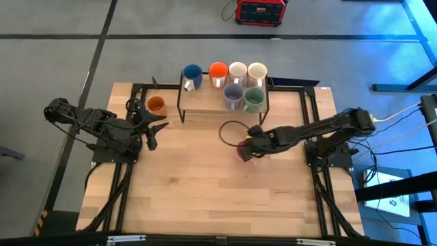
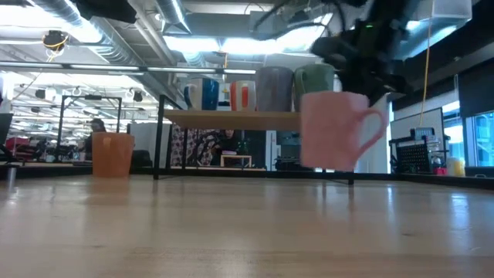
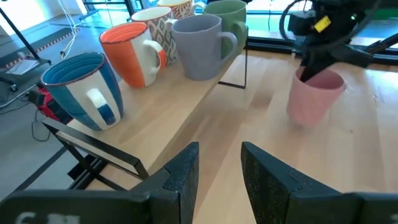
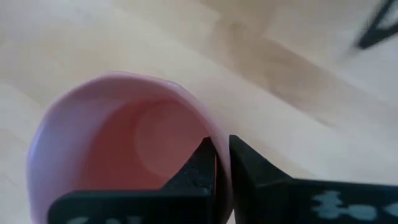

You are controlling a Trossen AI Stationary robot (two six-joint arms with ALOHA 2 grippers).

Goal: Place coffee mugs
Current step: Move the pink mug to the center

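Observation:
A pink mug [image 2: 336,130] hangs just above the table's middle, with my right gripper [image 1: 250,145] shut on its rim. Its handle [image 2: 376,127] sticks out sideways. Six mugs stand on the wooden shelf of a black rack [image 1: 205,109] at the far side: blue [image 1: 192,74], red-orange [image 1: 218,71], two white [image 1: 237,71] [image 1: 257,71], lavender [image 1: 233,96] and green [image 1: 253,100]. An amber mug [image 1: 156,105] stands on the table left of the rack. My left gripper [image 3: 221,168] waits open at the left, beside the amber mug, with nothing between its fingers. My right gripper pinches the pink mug's wall at the rim [image 4: 222,163], one finger [image 4: 202,165] inside the mug and one [image 4: 252,171] outside. The fingers come slanting down from above on the table's right side. The mug hangs nearly upright, mouth up, clear of the table.
A black cable loops over the table [image 1: 229,126] in front of the rack, close to the held mug. The near half of the wooden table [image 1: 205,198] is bare. Black frame rails run along the table's left and right sides.

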